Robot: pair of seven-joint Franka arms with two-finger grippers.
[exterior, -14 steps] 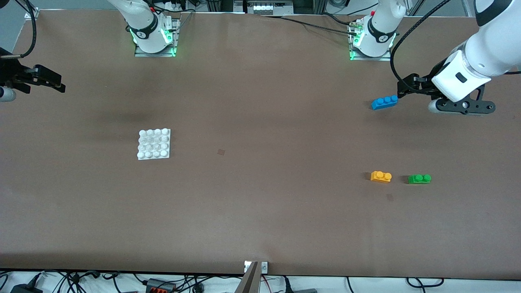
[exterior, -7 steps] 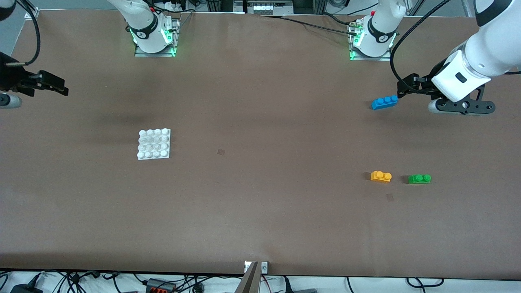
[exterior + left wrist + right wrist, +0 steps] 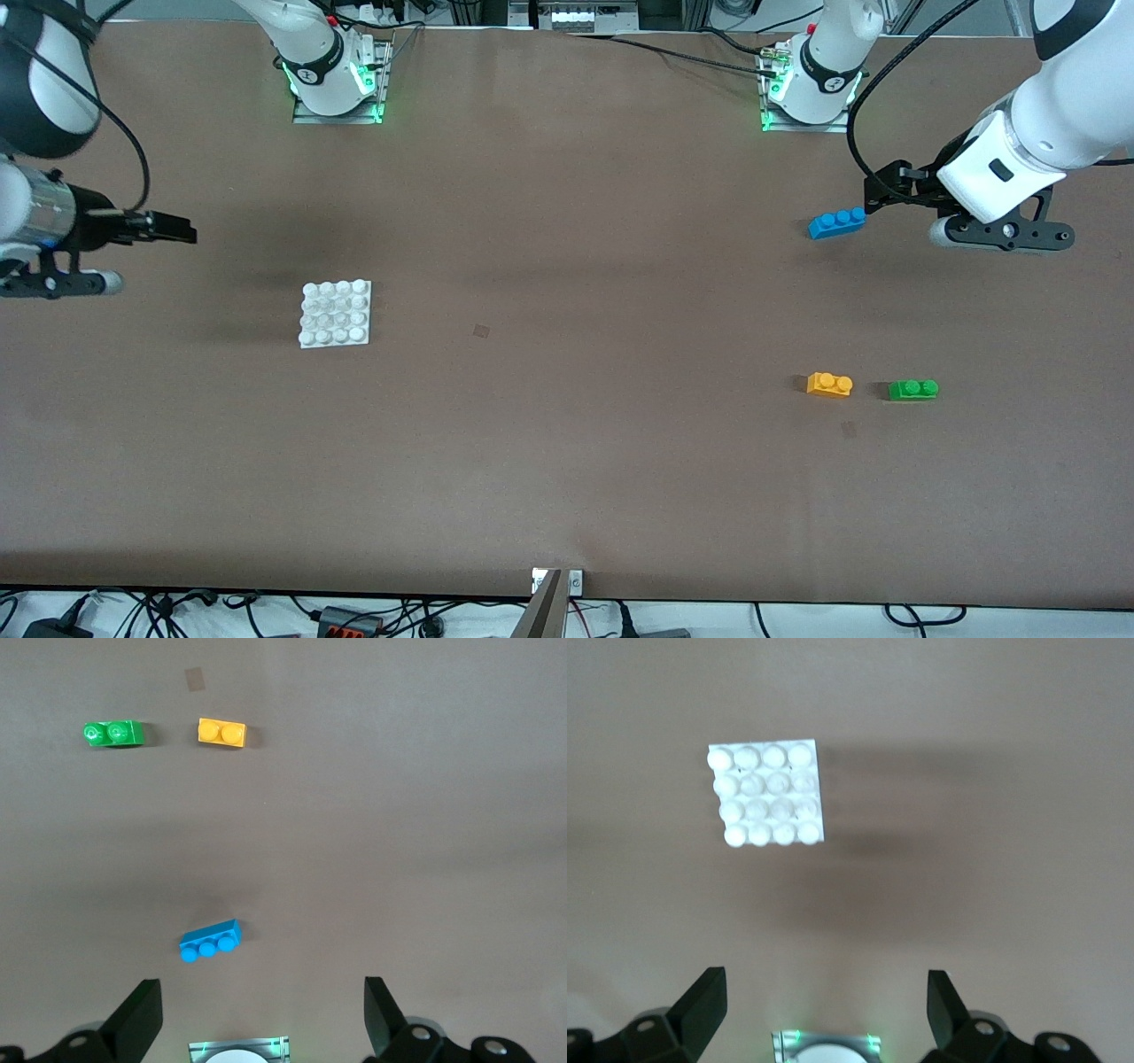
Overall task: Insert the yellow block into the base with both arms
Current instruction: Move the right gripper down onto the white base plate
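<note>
The yellow block [image 3: 829, 384] [image 3: 221, 732] lies flat on the brown table toward the left arm's end, studs up. The white studded base [image 3: 335, 313] [image 3: 767, 794] lies toward the right arm's end. My left gripper [image 3: 889, 188] [image 3: 261, 985] hangs open and empty over the table beside the blue brick, well away from the yellow block. At the right arm's end my right gripper [image 3: 173, 229] [image 3: 824, 976] hangs open and empty, off to the side of the base and not over it.
A blue three-stud brick [image 3: 836, 222] [image 3: 209, 940] lies farther from the front camera than the yellow block. A green two-stud brick [image 3: 912, 389] [image 3: 112, 733] sits right beside the yellow block. The arm bases [image 3: 335, 84] [image 3: 811, 93] stand along the table's back edge.
The right arm has swung in from the table's end, bringing its gripper closer to the base. The left arm has barely moved. No brick has shifted.
</note>
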